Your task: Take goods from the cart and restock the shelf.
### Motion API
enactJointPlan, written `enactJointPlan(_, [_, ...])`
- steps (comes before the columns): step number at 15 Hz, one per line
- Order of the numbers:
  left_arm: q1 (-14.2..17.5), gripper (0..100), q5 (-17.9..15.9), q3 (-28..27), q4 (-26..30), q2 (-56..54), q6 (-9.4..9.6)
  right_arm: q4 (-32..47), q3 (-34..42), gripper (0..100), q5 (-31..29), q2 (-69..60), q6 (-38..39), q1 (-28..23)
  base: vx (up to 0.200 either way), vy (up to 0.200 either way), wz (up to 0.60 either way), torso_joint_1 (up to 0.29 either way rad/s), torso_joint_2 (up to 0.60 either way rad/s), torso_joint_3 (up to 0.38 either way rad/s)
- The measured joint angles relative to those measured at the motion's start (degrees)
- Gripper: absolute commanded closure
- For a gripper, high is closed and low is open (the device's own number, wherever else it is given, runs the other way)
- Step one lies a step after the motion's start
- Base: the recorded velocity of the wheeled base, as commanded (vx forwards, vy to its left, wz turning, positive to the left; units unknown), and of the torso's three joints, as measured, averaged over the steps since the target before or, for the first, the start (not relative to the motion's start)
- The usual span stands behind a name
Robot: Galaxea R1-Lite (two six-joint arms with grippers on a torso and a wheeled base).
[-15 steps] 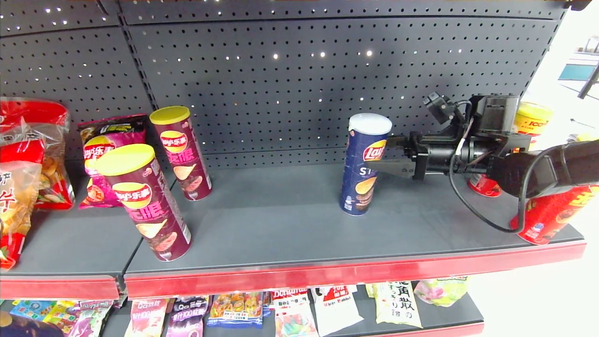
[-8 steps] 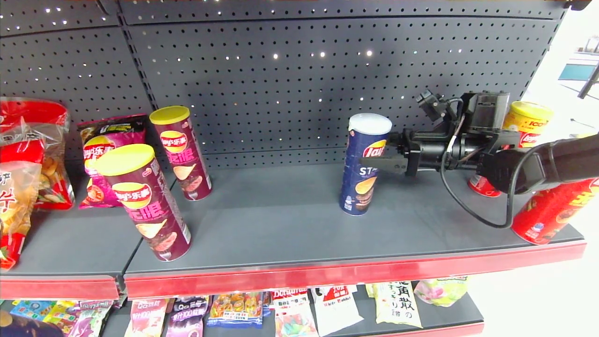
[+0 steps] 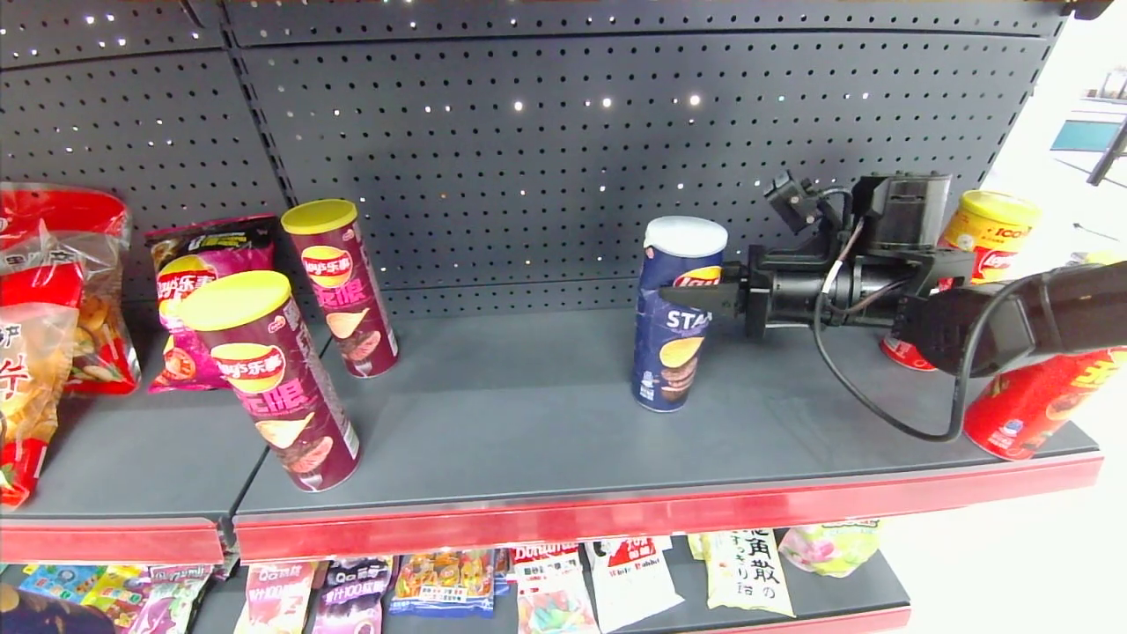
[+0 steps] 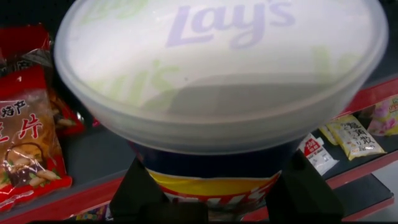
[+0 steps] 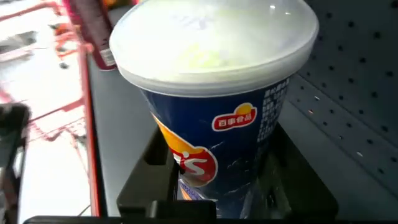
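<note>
Closest to us, our left gripper (image 4: 217, 194) is clamped on a blue tube (image 4: 217, 81) with a smooth, frosted round lid, held out in front of the glossy red lip (image 3: 616, 515) of the matt grey shelf (image 3: 528, 414). On that shelf we count two maroon tubes with yellow lids (image 3: 273, 387) (image 3: 339, 286), two red cans at the right (image 3: 1030, 401) (image 3: 990, 229), and one blue can (image 3: 673, 352) standing mid-shelf, pinched by our right gripper (image 3: 682, 297). Behind everything runs the dark, perforated pegboard (image 3: 528, 158).

The shelf (image 3: 528, 423) carries two maroon cans (image 3: 268, 387), a blue can (image 3: 673, 335), red cans (image 3: 1026, 405) and snack bags (image 3: 198, 291).
</note>
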Motion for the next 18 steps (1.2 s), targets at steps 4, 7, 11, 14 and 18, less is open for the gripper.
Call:
enactJointPlan(4, [0.0,100,0.0,0.0,0.0,0.0,0.63,-0.4,5.0,100,-11.6,-5.9,0.1,2.3,0.0,0.0,0.0,0.0,0.0,0.0])
enactJointPlan(7, [0.0,100,0.0,0.0,0.0,0.0,0.71,-0.7,11.4,100,-14.1,-11.3,0.1,4.2,0.0,0.0,0.0,0.0,0.0,0.0])
enactJointPlan(11, [0.0,100,0.0,0.0,0.0,-0.1,0.74,-7.5,18.8,100,-18.7,-16.1,0.2,7.4,0.0,0.0,0.0,0.0,0.0,0.0])
enactJointPlan(14, [0.0,100,0.3,0.0,0.0,-0.3,0.84,-14.3,23.6,100,-25.4,-17.0,4.0,11.5,0.0,0.0,0.0,0.0,0.0,0.0])
enactJointPlan(18, [0.0,100,0.3,0.0,0.0,-0.4,0.84,-22.7,28.8,100,-31.1,-15.9,5.8,14.8,0.0,0.0,0.0,0.0,0.0,0.0])
